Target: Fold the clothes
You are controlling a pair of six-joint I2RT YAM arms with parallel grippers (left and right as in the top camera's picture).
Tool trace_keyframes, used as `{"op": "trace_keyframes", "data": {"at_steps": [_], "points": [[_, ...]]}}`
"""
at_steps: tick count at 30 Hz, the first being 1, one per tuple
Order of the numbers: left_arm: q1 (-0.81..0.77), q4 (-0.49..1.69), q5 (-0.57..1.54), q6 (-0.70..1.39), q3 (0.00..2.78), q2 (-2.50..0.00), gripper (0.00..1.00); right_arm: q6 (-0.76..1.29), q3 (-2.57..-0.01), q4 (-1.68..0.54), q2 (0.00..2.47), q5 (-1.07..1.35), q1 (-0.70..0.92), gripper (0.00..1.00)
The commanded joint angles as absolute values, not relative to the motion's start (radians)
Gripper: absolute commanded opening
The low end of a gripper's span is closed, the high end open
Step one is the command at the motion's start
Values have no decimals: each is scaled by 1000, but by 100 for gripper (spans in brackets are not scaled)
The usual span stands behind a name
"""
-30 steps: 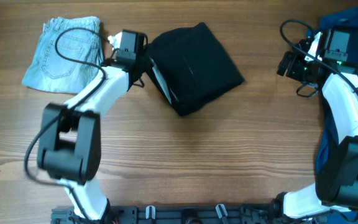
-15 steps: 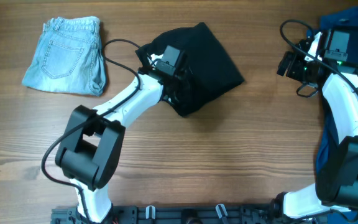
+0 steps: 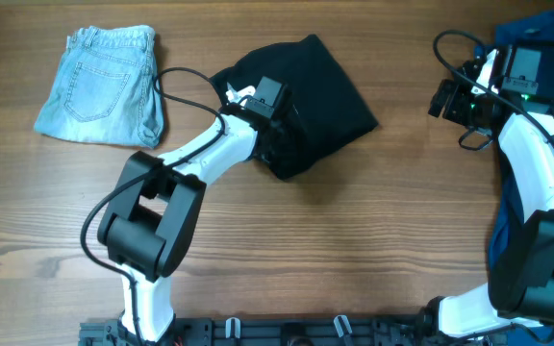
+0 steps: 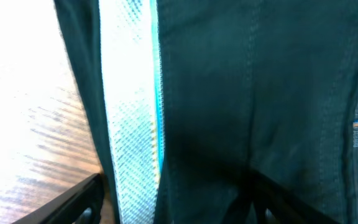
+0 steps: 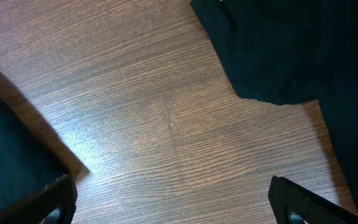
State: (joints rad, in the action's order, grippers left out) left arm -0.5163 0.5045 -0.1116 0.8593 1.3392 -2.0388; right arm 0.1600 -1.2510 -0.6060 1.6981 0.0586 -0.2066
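- Overhead: my left arm (image 3: 205, 152) reaches across the worktop (image 3: 354, 240). Its wrist sits over the left edge of the black garment (image 3: 320, 91), which lies mid-worktop toward the far side. The arm hides my left jaws in this view.
- Left wrist view only: left jaws are spread wide with nothing gripped. One fingertip (image 4: 67, 202) is over the wood and the other over dark cloth.
- The same view shows a pale woven strip (image 4: 132, 118) running along the garment's edge; overhead gives only a sliver of it. Stitched seams and a small tag (image 4: 355, 127) also show, the tag too small to read.
- Overhead: my right arm (image 3: 532, 163) is at the far right, its wrist above bare wood just beside the blue heap (image 3: 537, 24) of clothing.
- Right wrist view: right jaws are released, tips far apart at the lower corners, wood between them. Dark cloth fills the upper right. There is a dark patch at left; cloth or shadow, I cannot tell.
- Only overhead shows the folded jeans (image 3: 104, 82), at the far left and well apart from the black garment.
- Count: two arms, one black garment, one folded jeans, one blue heap. The pieces in the heap cannot be counted.
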Motion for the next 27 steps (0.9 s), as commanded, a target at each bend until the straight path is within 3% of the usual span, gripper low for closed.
{"op": "trace_keyframes", "data": {"at_steps": [1,4,6,10,11,12,15,18,21,27], "points": [[-520,528,-141,872,1337,-2070,78,160,-1249,-606,1711,60,-209,100],[-520,535,-141,872,1335,-2079,79,160,-1249,-606,1711,60,-209,99],[-520,506,-140,872,1335,-2104,64,159,-1249,-606,1711,60,-209,100],[-520,497,-140,872,1335,-2151,64,160,-1249,-606,1711,60,-209,99],[-520,496,-141,872,1335,-2157,60,160,-1249,-606,1711,60,-209,100],[-520,496,-140,872,1335,-2161,54,160,-1249,-606,1711,60,-209,100],[-520,480,-140,872,1335,-2160,23,160,-1249,-606,1711,60,-209,100],[-520,479,-140,871,1335,-2160,4,160,-1249,-606,1711,60,-209,100],[-519,478,-141,854,1336,-2160,4,160,-1249,-606,1711,60,-209,99],[-511,422,-360,374,1378,-2065,4,160,-1249,-606,1711,60,-209,100]]}}
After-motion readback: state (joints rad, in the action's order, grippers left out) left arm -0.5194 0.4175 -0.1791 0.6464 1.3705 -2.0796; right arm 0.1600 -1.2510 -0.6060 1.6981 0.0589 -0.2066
